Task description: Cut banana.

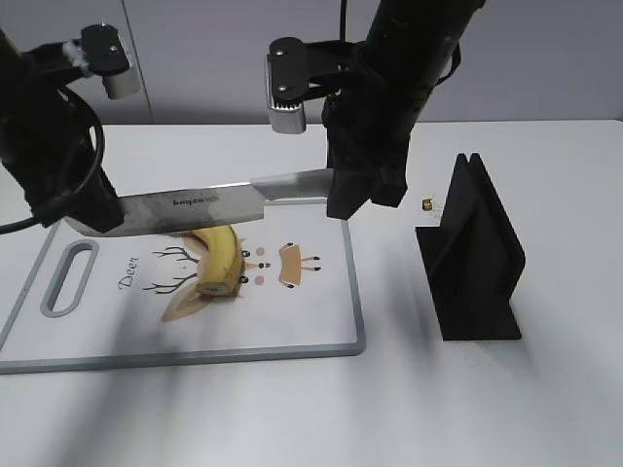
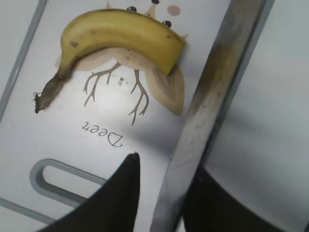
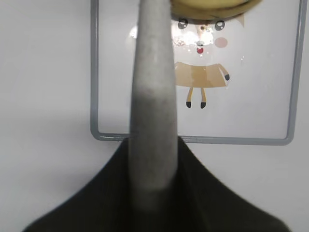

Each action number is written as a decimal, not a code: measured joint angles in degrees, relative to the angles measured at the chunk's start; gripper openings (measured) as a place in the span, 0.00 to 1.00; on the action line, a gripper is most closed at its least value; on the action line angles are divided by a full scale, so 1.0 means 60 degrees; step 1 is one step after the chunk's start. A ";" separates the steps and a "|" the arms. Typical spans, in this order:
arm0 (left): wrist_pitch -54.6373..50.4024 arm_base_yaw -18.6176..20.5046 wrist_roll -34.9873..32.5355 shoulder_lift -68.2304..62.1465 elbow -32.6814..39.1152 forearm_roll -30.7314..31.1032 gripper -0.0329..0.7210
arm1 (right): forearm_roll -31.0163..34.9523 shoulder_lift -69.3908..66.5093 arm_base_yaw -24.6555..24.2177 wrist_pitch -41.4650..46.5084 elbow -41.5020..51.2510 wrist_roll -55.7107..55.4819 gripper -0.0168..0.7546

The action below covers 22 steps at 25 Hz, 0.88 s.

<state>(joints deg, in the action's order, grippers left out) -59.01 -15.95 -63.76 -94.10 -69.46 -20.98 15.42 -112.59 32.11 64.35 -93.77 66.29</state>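
**Knife held level above banana on cutting board**

Surface: a white table (image 1: 545, 409), matte, lit from above, soft shadows cast toward the near edge. A pale grey wall (image 1: 545, 58) is seen behind it, with a vertical panel seam at the left.

A white cutting board (image 1: 321, 321) with a grey rim is laid on the left half of the table. A slot handle is cut into its left end; a cartoon deer and the word "Deer" are printed on it.

The banana (image 1: 219, 261) is lying on the board over the deer print, unpeeled, curved, with one end already cut flat and facing the near side. Its stem is seen in the left wrist view, pointing away from the cut end.

A knife (image 1: 195, 207) is held roughly horizontal above the banana; whether the blade touches the peel cannot be told. Its handle is clamped in the right gripper (image 1: 362, 190), the fingers closed on it. The blade tip lies at the left gripper (image 1: 83, 209); the blade is seen passing between its two dark fingers, but whether these are pressed against it cannot be told.

A black knife stand (image 1: 474, 255) is set upright on the table to the right of the board, well apart from it. A small dark-gold object (image 1: 426, 204) lies just behind the stand.
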 joint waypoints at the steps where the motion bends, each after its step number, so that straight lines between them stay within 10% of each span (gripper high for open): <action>1: 0.0065 0.0000 0.0000 0.0000 0.0109 0.0021 0.42 | 0.0059 0.0000 0.0000 0.0000 0.0000 0.0000 0.23; 22: 0.0619 -0.0152 -0.0327 -0.0011 0.0464 0.0243 0.10 | 0.0057 -0.0085 0.0000 -0.0232 0.0000 -0.0347 0.23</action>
<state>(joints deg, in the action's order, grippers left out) -55.30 -16.86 -65.72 -94.16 -66.68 -19.53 15.76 -113.10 32.11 62.96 -93.77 64.21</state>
